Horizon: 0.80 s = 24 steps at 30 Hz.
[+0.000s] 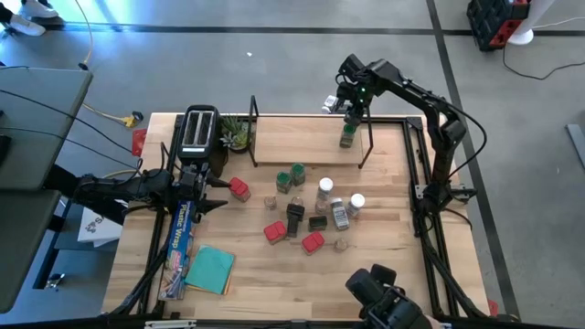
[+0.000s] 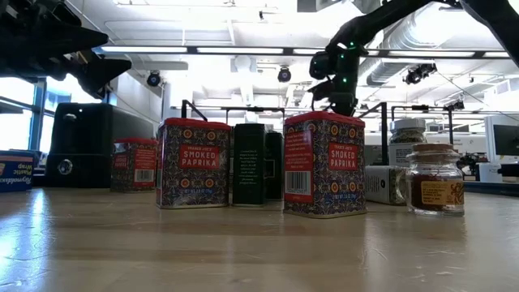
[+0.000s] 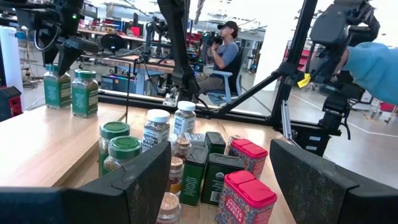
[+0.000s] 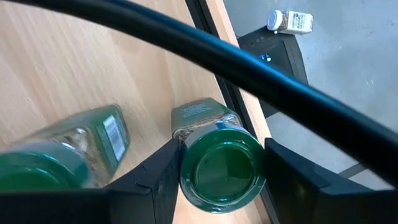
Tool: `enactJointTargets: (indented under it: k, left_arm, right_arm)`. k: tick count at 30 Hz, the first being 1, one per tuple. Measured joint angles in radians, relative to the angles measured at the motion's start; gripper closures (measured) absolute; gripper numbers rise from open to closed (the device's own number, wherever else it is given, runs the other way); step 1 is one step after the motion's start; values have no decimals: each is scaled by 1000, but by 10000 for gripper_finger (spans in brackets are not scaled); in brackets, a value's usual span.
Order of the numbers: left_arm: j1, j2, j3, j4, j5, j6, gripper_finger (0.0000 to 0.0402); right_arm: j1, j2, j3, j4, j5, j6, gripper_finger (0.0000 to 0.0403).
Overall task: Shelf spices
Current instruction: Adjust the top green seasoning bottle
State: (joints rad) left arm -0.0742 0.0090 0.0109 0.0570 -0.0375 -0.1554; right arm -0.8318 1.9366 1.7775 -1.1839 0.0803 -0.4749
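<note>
Right hand [image 4: 214,163] is wrapped around a green-lidded jar [image 4: 217,168] standing on the shelf [image 1: 302,142] at its right end, just beside a second one. A straight vertical lift-off should be used after release; left hand [image 3: 217,180] is parked open by the toaster [image 1: 197,133]

The low wooden-board shelf with a black wire frame [image 1: 306,146] sits at the table's far edge, two green-lidded glass jars [image 1: 348,137] side by side on its right end. Left of it stand a small potted plant [image 1: 235,133] and, further left, the black toaster [image 1: 198,132]. The loose spice jars and red tins [image 1: 306,212] cluster mid-table before the shelf. The long blue plastic wrap box [image 1: 180,239] and teal cloth [image 1: 211,270] lie at the near left.
</note>
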Motion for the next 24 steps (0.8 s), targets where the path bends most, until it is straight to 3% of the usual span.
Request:
enactJointTargets:
  k: [24]
  left_arm:
    - [0,0,0,0,0,1,133]
  right_arm:
    - [28,0,3,32,-32,104,203]
